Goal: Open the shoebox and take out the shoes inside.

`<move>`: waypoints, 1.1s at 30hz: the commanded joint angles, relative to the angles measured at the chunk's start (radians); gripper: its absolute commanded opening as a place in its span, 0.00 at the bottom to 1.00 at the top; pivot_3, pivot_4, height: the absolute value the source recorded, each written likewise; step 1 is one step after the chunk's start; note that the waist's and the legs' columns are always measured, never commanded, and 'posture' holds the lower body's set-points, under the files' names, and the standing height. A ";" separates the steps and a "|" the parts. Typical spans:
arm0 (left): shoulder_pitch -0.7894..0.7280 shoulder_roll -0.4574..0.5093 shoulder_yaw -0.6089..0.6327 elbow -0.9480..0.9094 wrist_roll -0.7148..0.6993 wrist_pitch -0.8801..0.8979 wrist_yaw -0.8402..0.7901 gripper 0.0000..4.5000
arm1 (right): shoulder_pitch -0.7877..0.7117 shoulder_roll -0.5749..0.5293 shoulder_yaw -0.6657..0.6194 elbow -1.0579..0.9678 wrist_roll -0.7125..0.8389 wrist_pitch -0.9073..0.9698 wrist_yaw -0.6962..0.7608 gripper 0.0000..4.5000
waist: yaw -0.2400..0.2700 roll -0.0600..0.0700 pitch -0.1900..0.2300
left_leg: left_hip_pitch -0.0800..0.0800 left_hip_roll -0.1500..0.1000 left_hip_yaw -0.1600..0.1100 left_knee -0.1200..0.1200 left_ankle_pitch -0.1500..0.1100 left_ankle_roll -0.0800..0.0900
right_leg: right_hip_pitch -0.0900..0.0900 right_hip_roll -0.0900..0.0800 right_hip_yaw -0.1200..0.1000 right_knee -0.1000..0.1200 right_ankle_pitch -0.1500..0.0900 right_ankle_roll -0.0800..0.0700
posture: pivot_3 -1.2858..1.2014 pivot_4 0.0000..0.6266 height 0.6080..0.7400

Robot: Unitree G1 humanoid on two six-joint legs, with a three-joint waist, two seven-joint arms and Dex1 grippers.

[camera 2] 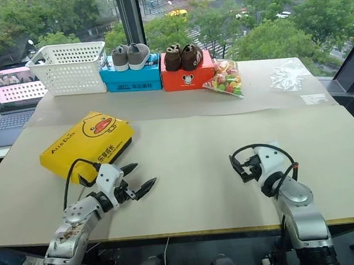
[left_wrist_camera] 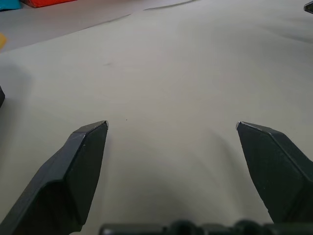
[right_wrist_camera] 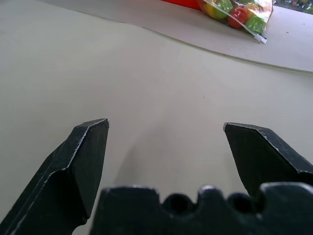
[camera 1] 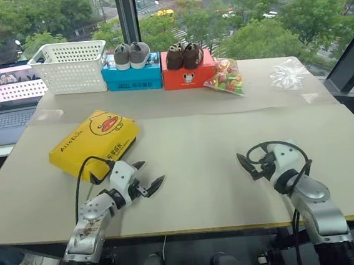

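While both my arms reach out over the near edge of the bench [camera 1: 203,142], this is how things stand:
Left hand [camera 1: 147,176]: fingers spread wide, holding nothing, just beside the shoebox's near corner.
Right hand [camera 1: 248,163]: fingers spread wide, empty, over bare bench toward the near right.
Shoebox [camera 1: 94,143]: lid shut, lying flat near the left edge, duck face up.
Far edge: white basket [camera 1: 70,66], blue box [camera 1: 131,75] with grey shoes, red-orange box [camera 1: 187,75] with brown shoes, bag of coloured balls [camera 1: 225,78].
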 commanded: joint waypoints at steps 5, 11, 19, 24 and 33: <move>-0.205 0.029 0.080 -0.147 -0.239 0.164 -0.093 0.94 | -0.101 -0.110 0.021 -0.073 0.075 0.103 0.156 0.93 | 0.003 0.000 0.001 | -0.001 0.000 0.000 0.001 0.000 0.000 | 0.000 0.000 -0.001 0.001 0.000 0.000 | 0.52 0.24 1.00; -0.377 0.110 0.041 -0.165 -0.205 0.195 -0.134 0.50 | -0.233 -0.184 0.024 -0.061 0.107 0.154 0.224 0.52 | -0.008 0.000 0.001 | 0.000 0.000 0.000 0.002 0.003 0.005 | 0.001 0.000 0.000 0.000 0.000 0.012 | 0.52 0.24 1.00; -0.577 0.311 0.156 0.220 0.019 0.030 -0.013 0.00 | -0.477 -0.098 0.124 0.032 0.094 0.156 0.255 0.00 | -0.027 -0.002 0.002 | 0.002 0.000 0.000 -0.001 0.004 0.007 | 0.000 0.001 0.001 0.001 0.000 0.012 | 0.52 0.24 1.00; -0.671 0.435 0.233 0.616 0.099 -0.169 0.072 0.00 | -0.544 -0.027 0.190 0.086 0.073 0.142 0.266 0.00 | -0.023 -0.007 0.005 | -0.001 0.000 0.000 -0.003 0.004 0.007 | -0.003 0.001 -0.001 0.003 0.001 0.006 | 0.52 0.24 1.00; -0.829 0.568 0.143 1.295 0.330 -0.430 0.343 0.00 | -0.604 0.035 0.226 0.142 0.064 0.126 0.263 0.00 | 0.007 -0.008 0.006 | -0.014 0.001 0.000 -0.003 0.005 0.005 | -0.017 0.001 -0.004 0.006 0.002 0.006 | 0.52 0.24 1.00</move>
